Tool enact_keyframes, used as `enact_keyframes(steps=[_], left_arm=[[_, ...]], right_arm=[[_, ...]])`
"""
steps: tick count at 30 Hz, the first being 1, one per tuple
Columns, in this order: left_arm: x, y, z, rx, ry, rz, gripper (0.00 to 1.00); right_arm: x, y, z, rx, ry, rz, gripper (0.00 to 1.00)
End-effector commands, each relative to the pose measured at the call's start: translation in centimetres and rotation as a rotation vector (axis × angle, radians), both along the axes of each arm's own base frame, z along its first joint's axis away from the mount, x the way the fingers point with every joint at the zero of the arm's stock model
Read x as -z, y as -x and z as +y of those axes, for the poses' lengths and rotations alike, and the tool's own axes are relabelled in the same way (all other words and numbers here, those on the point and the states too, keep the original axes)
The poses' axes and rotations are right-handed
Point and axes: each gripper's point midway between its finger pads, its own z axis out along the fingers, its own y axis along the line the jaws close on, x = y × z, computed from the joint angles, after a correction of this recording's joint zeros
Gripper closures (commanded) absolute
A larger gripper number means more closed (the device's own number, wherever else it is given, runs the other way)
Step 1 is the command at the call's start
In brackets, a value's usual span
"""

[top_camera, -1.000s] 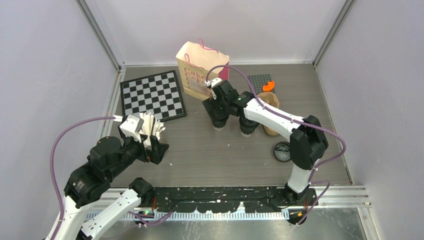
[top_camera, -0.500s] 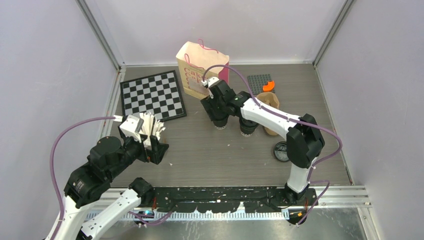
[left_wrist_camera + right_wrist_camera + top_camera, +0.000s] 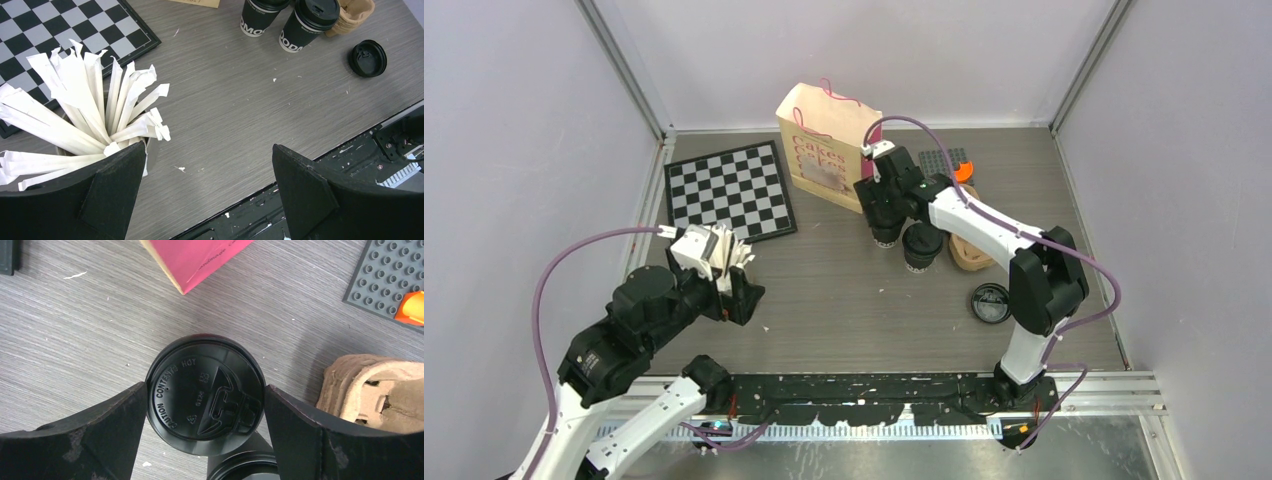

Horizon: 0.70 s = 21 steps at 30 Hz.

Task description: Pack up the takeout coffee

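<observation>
You see two black coffee cups [image 3: 260, 17] with white lettering and black lids [image 3: 205, 395] just in front of the tan paper bag [image 3: 824, 150], which has pink handles and a pink side. Left of the bag lies a black-and-white chequered board [image 3: 729, 190]. Right of it are a grey studded plate [image 3: 387, 280], an orange piece [image 3: 411, 307] and a brown carrier [image 3: 375, 390]. The surface [image 3: 844, 300] is grey wood-grain.

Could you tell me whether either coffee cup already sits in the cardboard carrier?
No, the left cup and the right cup are both upright beside the carrier, not in it.

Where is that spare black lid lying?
Overhead view: the spare lid lies flat on the table's right side, just nearer the robot than the brown carrier.
</observation>
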Motion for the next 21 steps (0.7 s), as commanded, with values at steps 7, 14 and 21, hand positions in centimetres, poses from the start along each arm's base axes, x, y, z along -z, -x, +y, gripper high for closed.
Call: enact_keyframes(steps=[7, 14, 21], left_arm=[[-1.5, -0.8, -0.5, 0.002, 0.018, -0.033, 0.0], [-1.3, -0.9, -0.4, 0.002, 0.0, -0.038, 0.0], [-1.3, -1.0, -0.1, -0.004, -0.024, -0.04, 0.0]], right_arm=[[-3.2, 0.1, -0.9, 0.008, -0.065, -0.048, 0.02], [-6.9, 0.5, -0.6, 0.011, -0.113, -0.069, 0.01], [-13.6, -0.4, 1.0, 0.127, -0.36, -0.143, 0.06]])
